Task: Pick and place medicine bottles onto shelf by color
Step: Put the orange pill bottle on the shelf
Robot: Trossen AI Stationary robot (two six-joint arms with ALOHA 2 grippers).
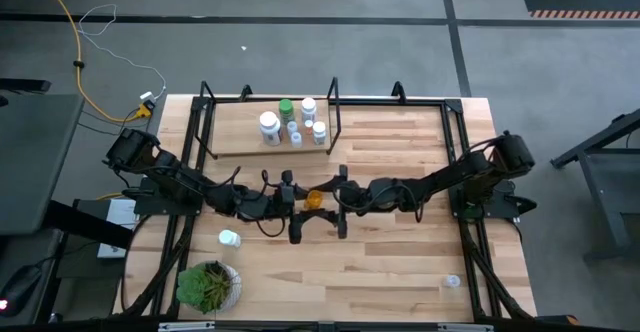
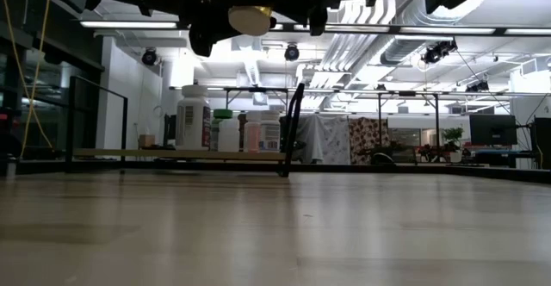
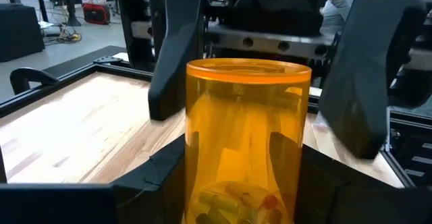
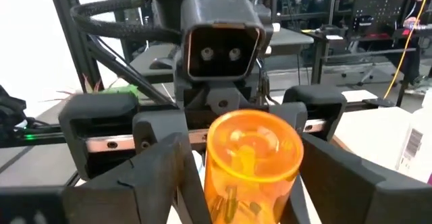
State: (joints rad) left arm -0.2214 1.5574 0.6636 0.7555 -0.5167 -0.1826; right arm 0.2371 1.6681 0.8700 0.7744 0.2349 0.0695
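At frame centre the left gripper [image 1: 300, 200] clamps the orange bottle [image 1: 314, 199] while the right gripper [image 1: 336, 198] flanks it with jaws spread, below the shelf [image 1: 230, 144] holding seven bottles [image 1: 292, 122]; a white bottle [image 1: 230, 238] and a potted plant [image 1: 208, 285] lie lower left.

2 matte-black jointed arms with looping black cables; left claw [image 1: 297, 201] has angular fingers.
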